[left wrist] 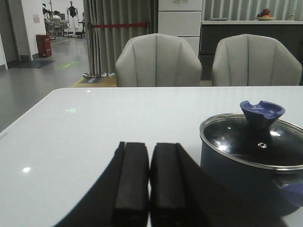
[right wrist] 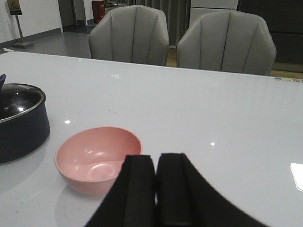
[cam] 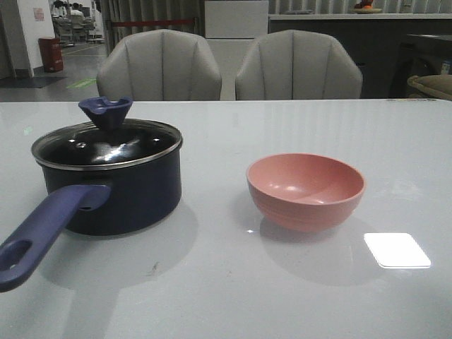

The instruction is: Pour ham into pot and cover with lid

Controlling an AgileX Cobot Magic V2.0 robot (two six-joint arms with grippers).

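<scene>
Front view: a dark navy pot (cam: pixel 120 191) is seen near the table's (cam: pixel 226 296) left edge, its glass lid (cam: pixel 106 145) already seated, metal rim shiny, flared knob upright. A smooth pink bowl (cam: pixel 305 191) stands well apart toward the middle and appears empty; no ham can be made out.

Left wrist view: the left gripper (left wrist: pixel 149 182) is pressed together, empty, just beside the pot. A careless sweep could knock the long handle and slide the pot.

Right wrist view: the right gripper (right wrist: pixel 156 189) is likewise closed on nothing, near the bowl, which could be tipped if nudged.
</scene>
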